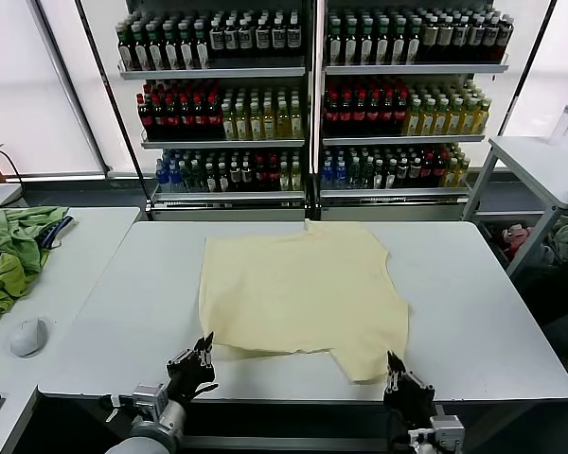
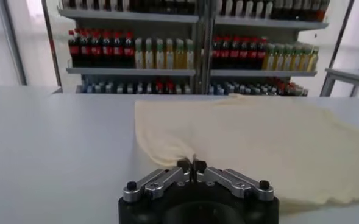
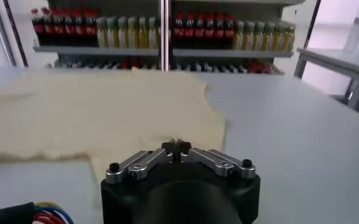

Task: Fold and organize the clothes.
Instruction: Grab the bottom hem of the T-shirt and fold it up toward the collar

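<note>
Because the pale yellow T-shirt [image 1: 301, 295] looks thin and limp, both clenched grippers, left gripper [image 1: 204, 351] and right gripper [image 1: 395, 367], seem best pinching its near hem corner and near shoulder, which they appear to grasp already.

Shelves of bottled drinks [image 1: 308, 99] stand against bright windows [image 1: 38, 85] behind grey tables [image 1: 473, 284].

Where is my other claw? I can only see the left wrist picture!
Observer: Your right claw is at the near edge of the table. It is shut, and it looks pinched on the near right corner of the yellow T-shirt.
Operator: Is anything else lying around?
Observer: A heap of green clothes lies on the side table, to the robot's left.
Operator: Anything more there?
Observer: A white mouse sits nearer the robot than the heap.
</note>
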Controlling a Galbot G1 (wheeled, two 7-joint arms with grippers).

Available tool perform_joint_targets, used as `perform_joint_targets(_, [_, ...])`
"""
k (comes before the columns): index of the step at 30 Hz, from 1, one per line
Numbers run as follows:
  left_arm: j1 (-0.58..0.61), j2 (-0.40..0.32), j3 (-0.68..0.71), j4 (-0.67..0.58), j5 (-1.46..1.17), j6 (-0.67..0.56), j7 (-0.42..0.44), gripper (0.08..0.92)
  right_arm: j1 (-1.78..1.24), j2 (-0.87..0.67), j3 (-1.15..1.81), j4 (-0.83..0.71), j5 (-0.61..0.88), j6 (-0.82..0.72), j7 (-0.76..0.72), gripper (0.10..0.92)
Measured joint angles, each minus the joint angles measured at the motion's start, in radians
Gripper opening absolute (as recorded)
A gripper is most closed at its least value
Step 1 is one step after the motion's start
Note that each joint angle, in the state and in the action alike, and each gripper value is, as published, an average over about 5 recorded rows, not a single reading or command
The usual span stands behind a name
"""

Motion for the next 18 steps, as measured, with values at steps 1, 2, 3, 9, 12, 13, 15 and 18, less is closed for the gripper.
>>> perform_joint_targets(1, [-0.003, 0.002, 0.0, 0.0, -0.003, -0.005, 0.002, 0.101, 0.011, -0.005, 0.0, -0.004, 0.002, 0.002, -0.001, 0.131])
perform_joint_targets(2, [-0.008, 0.004, 0.0, 0.001, -0.006, -0.011, 0.005, 0.101, 0.024, -0.009, 0.0, -0.009, 0.003, 0.005, -0.001, 0.131])
perform_joint_targets(3, [-0.013, 0.006, 0.001, 0.003, -0.01, -0.015, 0.007, 0.101, 0.039, -0.014, -0.001, -0.016, 0.004, 0.007, -0.001, 0.131])
perform_joint_targets(9, [-0.065, 0.016, 0.014, 0.042, -0.03, -0.036, 0.013, 0.101, 0.149, -0.043, -0.018, -0.087, 0.01, 0.017, -0.005, 0.131])
perform_joint_targets(12, [-0.104, 0.02, 0.024, 0.076, -0.039, -0.044, 0.014, 0.101, 0.209, -0.06, -0.03, -0.133, 0.014, 0.021, -0.008, 0.131])
perform_joint_targets(13, [-0.119, 0.021, 0.028, 0.089, -0.042, -0.045, 0.014, 0.101, 0.229, -0.065, -0.034, -0.149, 0.015, 0.022, -0.009, 0.131])
perform_joint_targets(15, [-0.148, 0.023, 0.036, 0.116, -0.048, -0.048, 0.015, 0.101, 0.265, -0.075, -0.042, -0.18, 0.017, 0.024, -0.01, 0.131])
perform_joint_targets(18, [-0.194, 0.026, 0.049, 0.16, -0.054, -0.05, 0.015, 0.101, 0.315, -0.086, -0.053, -0.224, 0.017, 0.026, -0.013, 0.131])
